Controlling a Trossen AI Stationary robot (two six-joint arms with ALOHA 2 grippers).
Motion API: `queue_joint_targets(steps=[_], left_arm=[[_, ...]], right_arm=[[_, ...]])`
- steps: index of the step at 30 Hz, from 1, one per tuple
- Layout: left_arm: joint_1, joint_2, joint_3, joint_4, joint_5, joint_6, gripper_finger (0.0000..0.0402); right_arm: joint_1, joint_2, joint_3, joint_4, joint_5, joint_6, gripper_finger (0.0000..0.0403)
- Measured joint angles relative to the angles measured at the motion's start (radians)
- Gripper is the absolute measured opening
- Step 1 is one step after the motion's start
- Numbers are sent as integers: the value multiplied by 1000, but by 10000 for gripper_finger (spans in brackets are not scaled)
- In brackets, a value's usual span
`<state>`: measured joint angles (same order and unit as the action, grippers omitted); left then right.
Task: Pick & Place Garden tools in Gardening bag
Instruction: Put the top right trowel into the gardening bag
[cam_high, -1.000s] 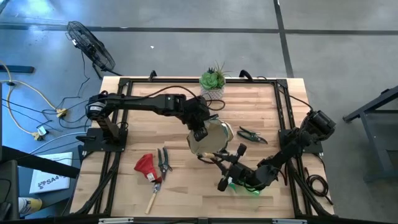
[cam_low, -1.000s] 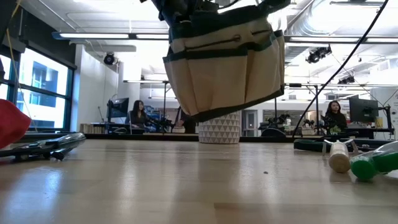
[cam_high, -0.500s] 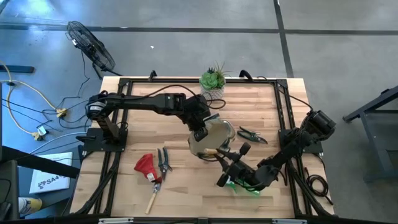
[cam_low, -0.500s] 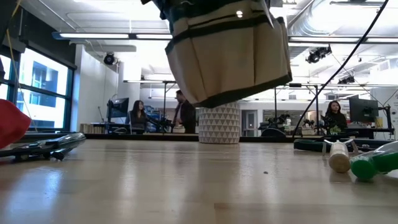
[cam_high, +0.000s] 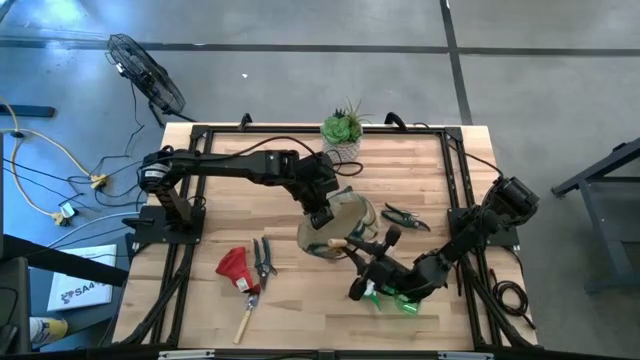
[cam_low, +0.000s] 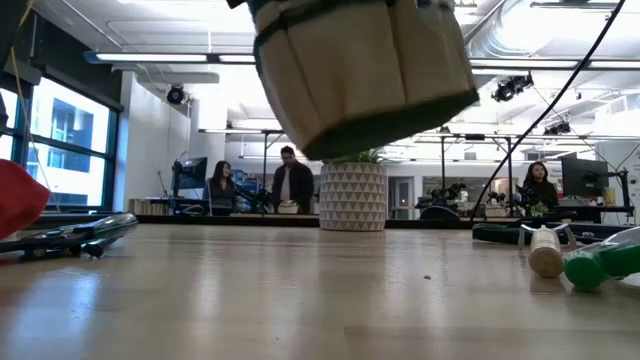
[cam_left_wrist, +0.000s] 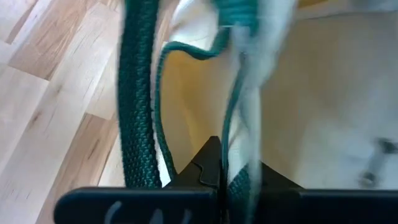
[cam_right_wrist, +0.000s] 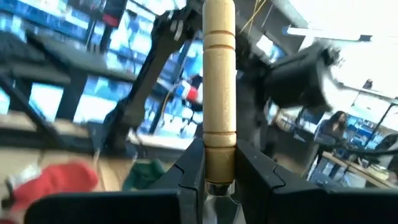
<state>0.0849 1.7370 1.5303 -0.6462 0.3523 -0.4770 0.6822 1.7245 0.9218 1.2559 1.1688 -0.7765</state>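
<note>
Tools lie at about eight o'clock on the desk (cam_high: 290, 300): a red glove (cam_high: 234, 267), black shears (cam_high: 264, 259) just beside it, and a wooden-handled trowel (cam_high: 244, 320) nearer the front edge. Near the middle, the left gripper (cam_high: 320, 213) has its fingers (cam_left_wrist: 211, 163) pressed together on the dark green rim of the gardening bag (cam_high: 337, 226), which hangs tilted and clear of the desk top in the low view. Behind it, at twelve o'clock, stands a succulent in a white pot (cam_high: 343, 130). At the bag's five o'clock side, the right gripper (cam_high: 366, 250) has its fingers (cam_right_wrist: 253, 165) clamped on a wooden-handled fork (cam_right_wrist: 219, 93), the handle end at the bag's edge; whether it touches the fabric is hard to say from above. Dark pruners (cam_high: 404, 215) lie at three o'clock of the bag, and a green spray bottle (cam_low: 605, 264) lies on its side at about five o'clock, under the right arm.
</note>
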Motion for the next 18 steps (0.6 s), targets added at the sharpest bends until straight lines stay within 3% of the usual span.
queue_joint_targets(steps=[3,11,18], left_arm=[[0,0,0,1,0,0,0],[0,0,0,0,-4,0,0],[0,0,0,0,-4,0,0]], right_arm=[[5,-1,0,43,10,-53,51],[13,0,0,70,-95,-26,51],[0,0,0,31,-37,-21,51]])
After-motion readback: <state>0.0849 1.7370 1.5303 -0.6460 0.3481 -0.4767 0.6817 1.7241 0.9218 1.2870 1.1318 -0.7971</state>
